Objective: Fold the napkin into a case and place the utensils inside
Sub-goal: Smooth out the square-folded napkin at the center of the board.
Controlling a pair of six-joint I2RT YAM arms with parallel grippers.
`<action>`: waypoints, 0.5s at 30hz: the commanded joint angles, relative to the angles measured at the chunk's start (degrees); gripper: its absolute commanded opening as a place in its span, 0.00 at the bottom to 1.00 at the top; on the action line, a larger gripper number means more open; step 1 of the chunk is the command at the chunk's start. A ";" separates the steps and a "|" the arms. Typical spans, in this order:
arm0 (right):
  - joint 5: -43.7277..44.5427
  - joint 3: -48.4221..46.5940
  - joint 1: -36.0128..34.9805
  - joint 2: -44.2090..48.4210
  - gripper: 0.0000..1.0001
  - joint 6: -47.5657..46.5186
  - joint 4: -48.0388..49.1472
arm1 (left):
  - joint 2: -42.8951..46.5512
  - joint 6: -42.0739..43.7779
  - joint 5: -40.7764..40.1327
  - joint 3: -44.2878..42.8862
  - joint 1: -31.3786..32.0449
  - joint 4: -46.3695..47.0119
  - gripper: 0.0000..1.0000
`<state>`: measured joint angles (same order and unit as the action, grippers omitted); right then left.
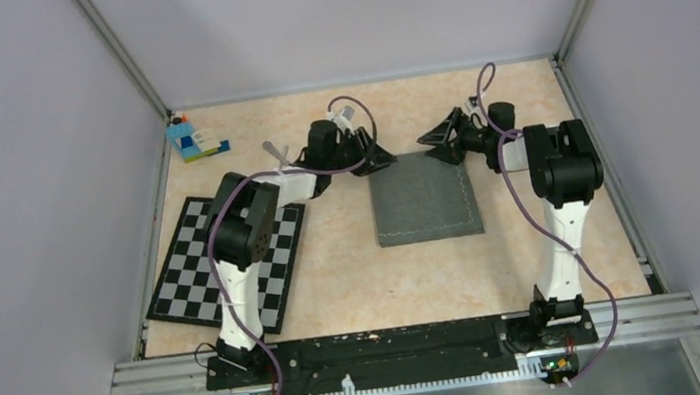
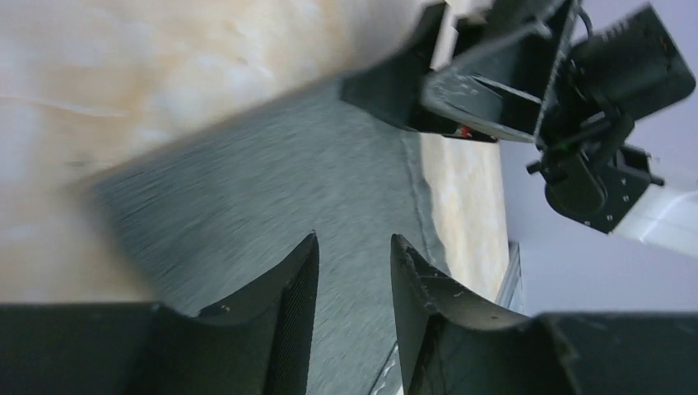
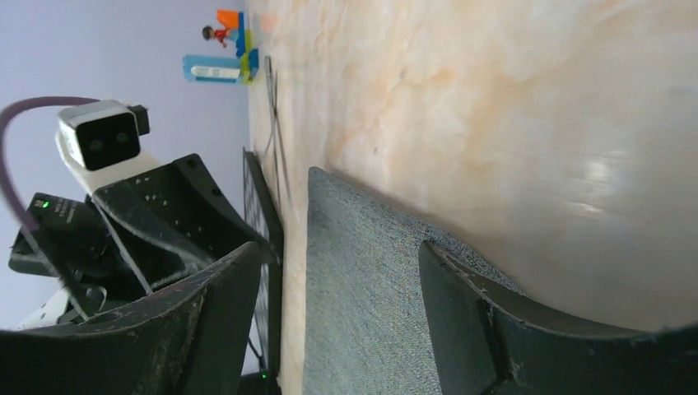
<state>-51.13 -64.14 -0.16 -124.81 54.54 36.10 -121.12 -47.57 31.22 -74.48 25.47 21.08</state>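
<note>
The left fingers point(image 2: 288, 304) stand parted by a narrow gap with nothing between them. Only the grey weave of the napkin point(image 2: 272, 189) shows through the gap, so they read as released. The right fingers point(image 3: 473, 321) are spread wide and also grasp nothing, with the napkin's far edge running beneath the space between them.

From above, both pairs sit at the napkin's far edge, the left at its far-left corner and the right somewhat right of that edge's middle, short of the far-right corner. From there the cloth lies toward the near edge of the counter point(image 1: 337, 285), flat, a little right of the counter's middle. It looks slightly wider than deep, so its long axis runs across the counter, and a stitched hem shows on the right and near sides. Whether it is already doubled I cannot tell. I judge that the coming fold turns on that far edge, which both arms can take at once.

The utensils point(image 1: 275, 152) lie well left of the napkin, between the toy-brick block point(image 1: 195, 141) at the far-left corner and the checkered mat point(image 1: 197, 277). The overhead view shows only a silvery end beside the left arm, while the right wrist view shows two thin lines close together on bare counter. The left wrist view is blurred and shows the right fingers across the cloth, but no utensils
</note>
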 commanded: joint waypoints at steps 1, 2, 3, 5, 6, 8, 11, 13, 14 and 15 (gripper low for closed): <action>0.01 1.97 -3.83 -1.39 0.70 0.24 -0.13 | -4.19 -5.34 4.20 -0.34 1.34 6.79 0.40; -0.16 2.19 -3.87 -0.80 0.70 0.53 0.01 | -5.30 -5.65 4.12 -0.63 1.21 6.74 0.38; -0.49 2.11 -3.77 -0.10 0.70 0.60 -0.20 | -6.31 -5.50 4.04 -0.99 1.20 6.30 0.36; -0.90 2.56 -3.10 1.56 0.71 -0.53 -1.69 | -7.44 -4.46 3.08 -1.68 0.80 3.54 0.33; -1.04 3.22 -2.66 2.39 0.71 -0.83 -1.88 | -7.67 -3.79 1.89 -1.98 0.51 0.84 0.30; -1.51 4.44 -1.18 3.34 0.72 -1.13 -1.49 | -7.86 -3.52 0.66 -1.26 -0.41 -2.22 0.25; -2.28 6.41 1.92 3.01 0.72 -1.95 -1.11 | -7.09 -4.70 -0.49 3.39 -1.93 -2.04 0.23; -2.64 7.55 3.88 2.31 0.73 -2.34 -0.98 | -6.66 -4.38 -0.07 5.15 -2.34 -1.40 0.22; -2.99 7.76 4.23 2.26 0.73 -2.45 -0.84 | -6.22 -3.86 0.25 5.71 -2.37 -0.92 0.22; -3.04 7.69 4.29 2.51 0.73 -2.98 -1.61 | -5.78 -3.20 0.50 5.83 -2.29 -1.03 0.22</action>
<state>-55.42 -58.85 0.43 -122.19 55.72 37.30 -127.92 -53.74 35.11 -72.40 24.40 25.08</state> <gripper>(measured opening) 0.724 0.223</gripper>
